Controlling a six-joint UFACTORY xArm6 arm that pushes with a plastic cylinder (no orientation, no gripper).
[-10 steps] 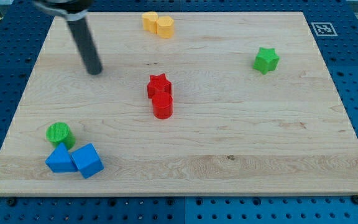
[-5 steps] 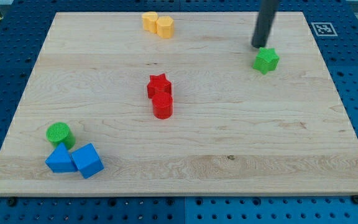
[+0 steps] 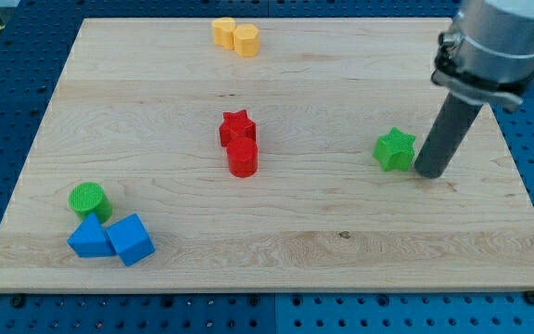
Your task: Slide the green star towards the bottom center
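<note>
The green star (image 3: 395, 150) lies on the wooden board (image 3: 360, 232), right of the middle. My tip (image 3: 428, 173) rests on the board just to the star's right and slightly below it, close to it or touching it. The dark rod rises from there up and to the right to the grey arm end at the view's top right.
A red star (image 3: 236, 126) and a red cylinder (image 3: 243, 158) touch near the centre. Two yellow blocks (image 3: 235, 36) sit at the top edge. A green cylinder (image 3: 88, 199) and two blue blocks (image 3: 110, 238) cluster at the bottom left.
My tip crossed from the upper left to the board's right side, came down past the green star, and the star has moved down the view by about a star's width.
</note>
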